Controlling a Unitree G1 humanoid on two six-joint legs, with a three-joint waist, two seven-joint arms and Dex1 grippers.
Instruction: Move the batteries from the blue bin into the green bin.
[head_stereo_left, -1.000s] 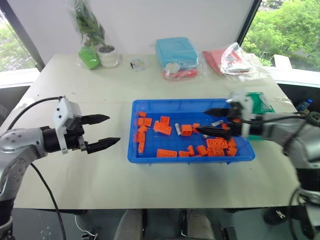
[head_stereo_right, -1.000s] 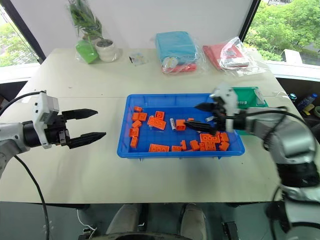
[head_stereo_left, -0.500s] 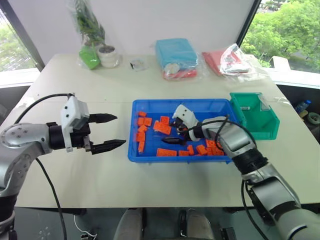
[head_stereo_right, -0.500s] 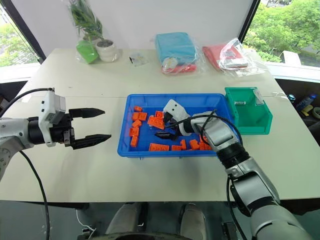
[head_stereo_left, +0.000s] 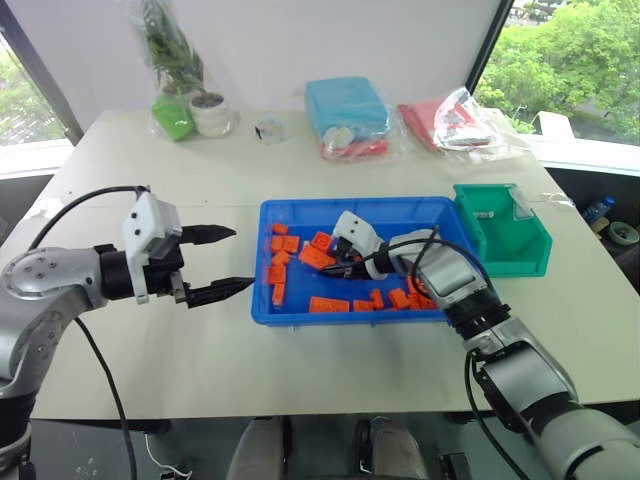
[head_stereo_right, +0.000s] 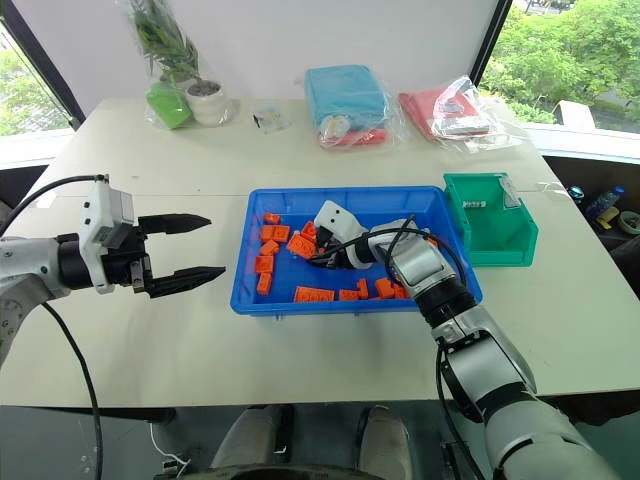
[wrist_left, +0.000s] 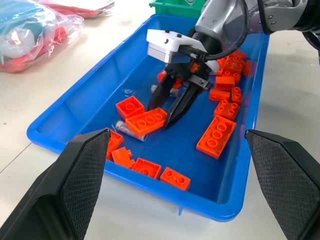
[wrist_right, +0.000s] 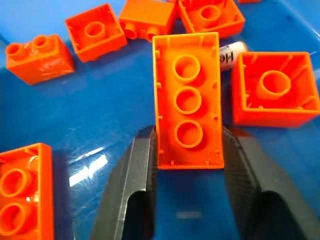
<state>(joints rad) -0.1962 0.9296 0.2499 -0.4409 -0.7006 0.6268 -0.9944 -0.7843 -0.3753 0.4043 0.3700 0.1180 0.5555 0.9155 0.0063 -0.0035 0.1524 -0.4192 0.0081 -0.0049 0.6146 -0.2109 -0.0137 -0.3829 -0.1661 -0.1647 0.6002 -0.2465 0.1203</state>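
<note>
Two bins first: broad, shallow blue bin (head_stereo_left: 350, 318), glossy hard plastic with a raised rim, lying under and around the right gripper (wrist_right: 187, 135); smaller, deeper green bin (head_stereo_left: 505, 228) with sloped walls, off to that hand's outer side just past the tray's end, well apart from the fingers. Left gripper (head_stereo_left: 240, 258) hovering over bare table beside the tray's opposite end, spread wide, holding nothing. Right gripper down inside the tray, narrowed to a partial opening, textured black fingers (wrist_right: 125, 185) pressed against both long sides of a long orange brick (wrist_right: 189, 85), hollow underside up with three moulded rings, so apparently clamped on a brick and not on a battery. Just ahead of the fingertips, beside that brick's far end: a square orange brick (wrist_right: 275, 87), also upside down, and tucked between the two a battery (wrist_right: 231, 52), a small smooth silver-grey cylinder with dark print, mostly hidden. Best handling, by judgement: let go of the brick or nudge it aside, reach slightly further forward, straddle the cylinder across its round sides, keep the tips low on the slick tray floor, close gently against rolling, lift only once no brick edge is caught.
</note>
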